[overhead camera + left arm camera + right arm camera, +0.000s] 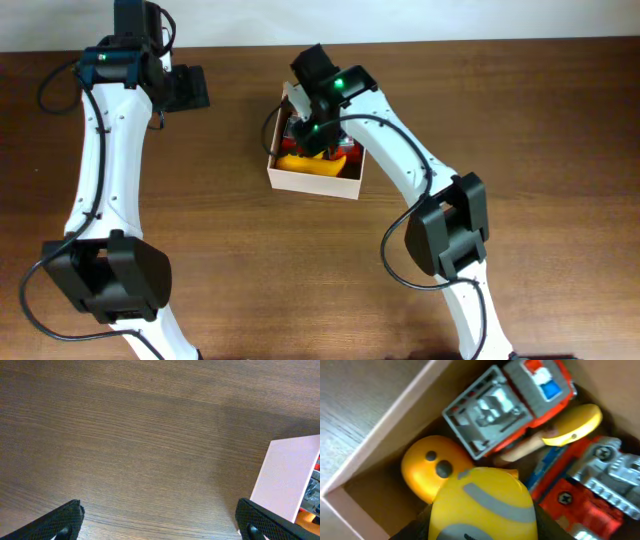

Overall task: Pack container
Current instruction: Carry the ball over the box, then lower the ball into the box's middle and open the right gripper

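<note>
I have the right gripper (482,527) clamped on a yellow striped toy (485,500) inside the container (312,182): placing step. Next: release. Left gripper (160,522) hovers, fingers apart.

Noted brown wood-grain surface (125,435). I saw a round yellow toy (425,477) just beside a grey-and-orange toy truck (495,407).

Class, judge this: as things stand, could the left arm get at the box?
Probably yes, at its near white wall: only bare table lies between the open left fingers and the box. The inside looks harder, since the right arm hangs over it.
</note>
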Controlling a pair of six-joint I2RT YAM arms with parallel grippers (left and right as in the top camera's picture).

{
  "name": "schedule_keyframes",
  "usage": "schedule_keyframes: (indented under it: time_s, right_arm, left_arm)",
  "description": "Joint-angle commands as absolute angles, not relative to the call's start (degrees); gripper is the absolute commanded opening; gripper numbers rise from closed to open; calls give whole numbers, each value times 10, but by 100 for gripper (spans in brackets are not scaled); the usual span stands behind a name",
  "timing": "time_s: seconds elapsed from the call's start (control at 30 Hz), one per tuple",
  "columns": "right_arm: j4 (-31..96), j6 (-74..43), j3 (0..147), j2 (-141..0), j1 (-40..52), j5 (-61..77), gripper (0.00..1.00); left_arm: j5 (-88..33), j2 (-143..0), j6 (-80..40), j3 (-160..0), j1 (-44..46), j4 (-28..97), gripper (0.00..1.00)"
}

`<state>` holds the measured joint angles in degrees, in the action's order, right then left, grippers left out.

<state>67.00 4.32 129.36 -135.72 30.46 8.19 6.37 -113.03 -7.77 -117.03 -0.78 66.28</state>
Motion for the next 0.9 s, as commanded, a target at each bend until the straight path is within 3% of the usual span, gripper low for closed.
schedule_keyframes:
  time_s: [0.0, 0.7, 0.87]
  right_arm:
    - [670, 43, 1294, -1364, 312, 95, 45]
    - [667, 43, 1294, -1364, 364, 122, 46]
    - [666, 43, 1294, -1364, 364, 113, 94]
  left_arm:
    - [62, -1115, -83, -1181, -9, 663, 99]
    - [62, -1115, -83, -1181, -9, 663, 99]
    - [62, -1115, -83, -1181, -9, 663, 99]
